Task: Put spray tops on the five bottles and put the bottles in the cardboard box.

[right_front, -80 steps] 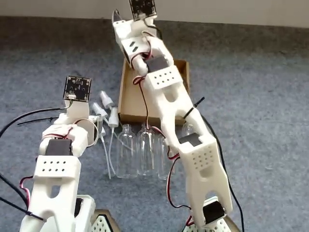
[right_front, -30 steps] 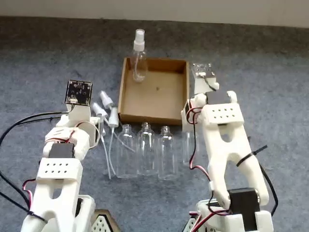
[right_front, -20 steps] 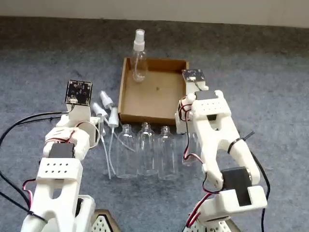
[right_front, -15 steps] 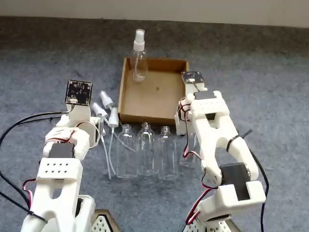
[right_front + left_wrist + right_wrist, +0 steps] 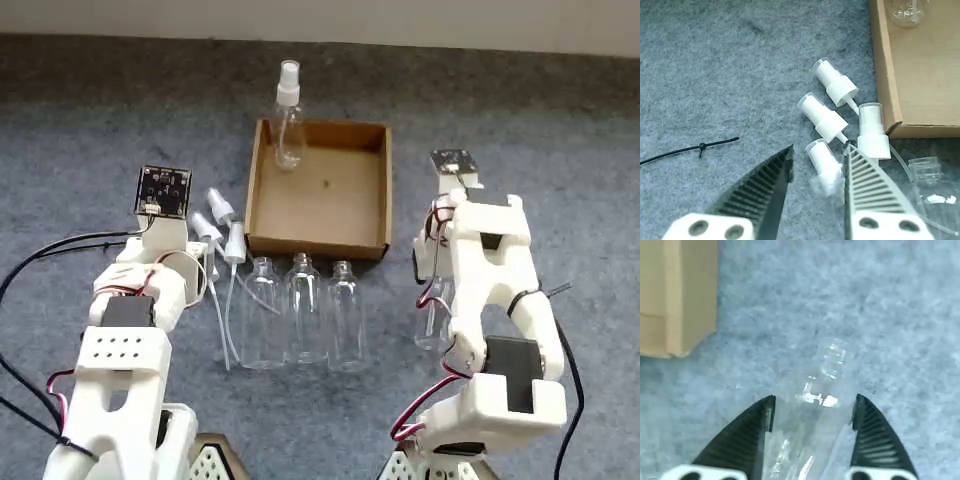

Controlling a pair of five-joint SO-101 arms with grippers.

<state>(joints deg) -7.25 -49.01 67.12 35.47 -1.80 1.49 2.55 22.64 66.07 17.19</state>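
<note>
A clear bottle with a spray top [image 5: 288, 115] stands in the back left corner of the cardboard box [image 5: 385, 195]. Three open bottles [image 5: 304, 308] lie in a row before the box. A fourth open bottle [image 5: 812, 427] sits between the fingers of my right gripper [image 5: 815, 398], which is closing on it; in the high view this bottle [image 5: 433, 318] lies right of the row, under the right arm. My left gripper [image 5: 818, 149] is open and low over the carpet, its fingers on either side of one spray top [image 5: 824, 161]. Other loose spray tops [image 5: 835, 86] lie just beyond it.
The box corner [image 5: 890, 100] lies close beside the loose tops. A black cable tie [image 5: 700, 147] lies on the grey carpet, and black cables [image 5: 60, 245] trail from the left arm. Open carpet stretches to the right of the box.
The right arm drew back from over the box, began to close on the bottle at the right end of the row and moved it to the right. The left arm kept still.
</note>
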